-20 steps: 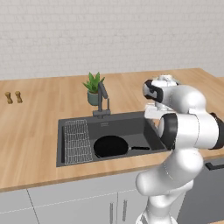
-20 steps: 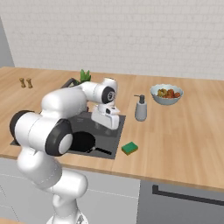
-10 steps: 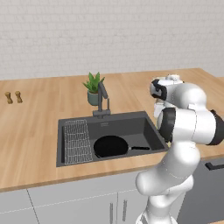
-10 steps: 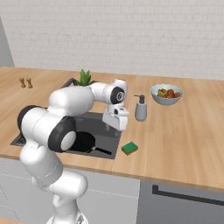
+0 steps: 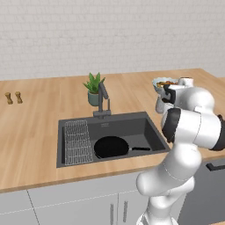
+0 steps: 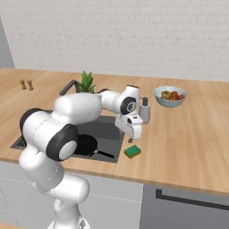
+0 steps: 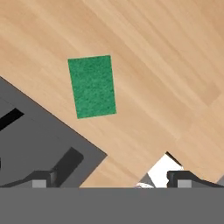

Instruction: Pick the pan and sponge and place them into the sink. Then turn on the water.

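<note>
Green sponge (image 6: 133,151) lies flat on the wooden worktop (image 6: 188,134), just beside the sink (image 5: 145,127) edge and just below our end effector (image 6: 131,135), whose fingers stand wide apart, empty. Hand view: its long axis runs roughly up-down, slightly tilted. Pan (image 5: 111,146) already sits in the sink.

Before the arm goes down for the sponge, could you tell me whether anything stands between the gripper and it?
Nothing visible does. The sponge lies alone on bare counter beside the sink, and the gripper hangs just above it, fingers spread. The soap dispenser stands farther back, clear of the path.
</note>
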